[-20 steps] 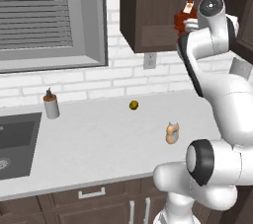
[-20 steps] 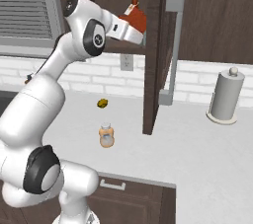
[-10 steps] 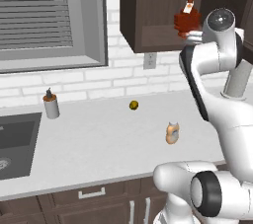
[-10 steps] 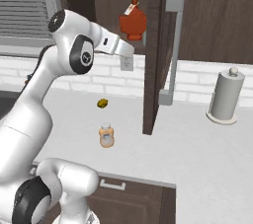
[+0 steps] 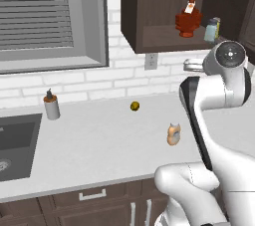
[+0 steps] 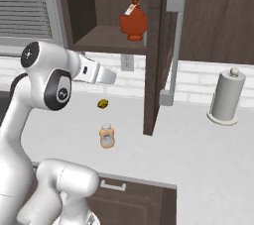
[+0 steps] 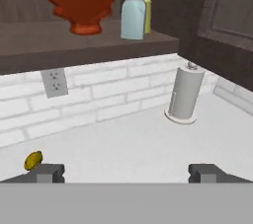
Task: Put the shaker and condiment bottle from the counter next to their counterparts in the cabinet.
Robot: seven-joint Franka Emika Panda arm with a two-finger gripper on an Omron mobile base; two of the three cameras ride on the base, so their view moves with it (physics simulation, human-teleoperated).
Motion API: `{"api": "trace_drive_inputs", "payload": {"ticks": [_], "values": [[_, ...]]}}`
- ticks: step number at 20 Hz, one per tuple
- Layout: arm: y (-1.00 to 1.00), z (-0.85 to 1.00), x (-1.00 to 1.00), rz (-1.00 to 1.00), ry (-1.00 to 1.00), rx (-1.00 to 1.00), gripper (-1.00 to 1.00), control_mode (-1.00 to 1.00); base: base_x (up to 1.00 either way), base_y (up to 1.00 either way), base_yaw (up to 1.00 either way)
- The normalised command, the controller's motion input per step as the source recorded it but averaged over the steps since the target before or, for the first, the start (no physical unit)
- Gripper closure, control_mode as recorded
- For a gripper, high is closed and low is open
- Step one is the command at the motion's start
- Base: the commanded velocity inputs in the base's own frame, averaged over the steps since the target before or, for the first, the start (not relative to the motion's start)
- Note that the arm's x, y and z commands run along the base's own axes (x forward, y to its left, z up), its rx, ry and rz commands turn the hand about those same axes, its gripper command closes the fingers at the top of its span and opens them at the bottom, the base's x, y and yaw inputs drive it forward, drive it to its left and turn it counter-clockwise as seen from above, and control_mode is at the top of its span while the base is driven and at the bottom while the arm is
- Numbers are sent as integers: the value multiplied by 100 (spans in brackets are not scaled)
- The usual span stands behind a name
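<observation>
Where the cabinet [image 6: 154,45] door stands open edge-on in the right base view, the shelf behind it is cut off, and only the red bottle [image 6: 133,20] is seen there. From the left base view the shaker [image 5: 212,29] is seen at the right end of the shelf, close above the arm's white joint; the yellow-green shaker [image 7: 147,10] behind it is nearly covered, and no more than a thin strip with a silver cap is made out in the hand view. The top of the red bottle is cropped by the upper edge of that view, so its neck and cap are lost there.

The gripper [image 7: 127,172] is seen spread wide, its two dark tips far apart at the bottom of the hand view, and nothing is held between them. It hangs over the counter [image 5: 99,145], below the level of the shelf.

The shaker is pale blue-grey and translucent with a dark grey cap, and stands upright on the shelf, just right of the red bottle and directly in front of the yellow-green shaker. The condiment bottle [image 5: 173,134], squat and orange-tan with a pale cream top, stands upright on the counter near its front edge, well apart from the gripper. A small yellow object [image 5: 134,106] lies near the brick wall; its kind cannot be told. A grey cylinder [image 5: 51,106] stands by the sink [image 5: 15,143], and a paper-towel roll [image 6: 226,96] stands right of the door.
</observation>
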Motion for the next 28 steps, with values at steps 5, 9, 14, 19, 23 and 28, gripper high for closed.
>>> {"api": "trace_drive_inputs", "payload": {"ticks": [5,9,14,19,23,28], "values": [[67,-49,-67,2,3,-4,-100,-100,0,0,0],[59,-61,-59,0,1,-3,-100,-100,0,0,0],[50,-68,-42,0,0,-3,-100,-100,0,0,0],[23,-60,-2,0,0,0,-100,-100,0,0,0],[18,-93,-1,0,-4,-6,-100,-100,0,0,0],[0,-85,4,0,-21,-7,-100,-100,0,0,0]]}}
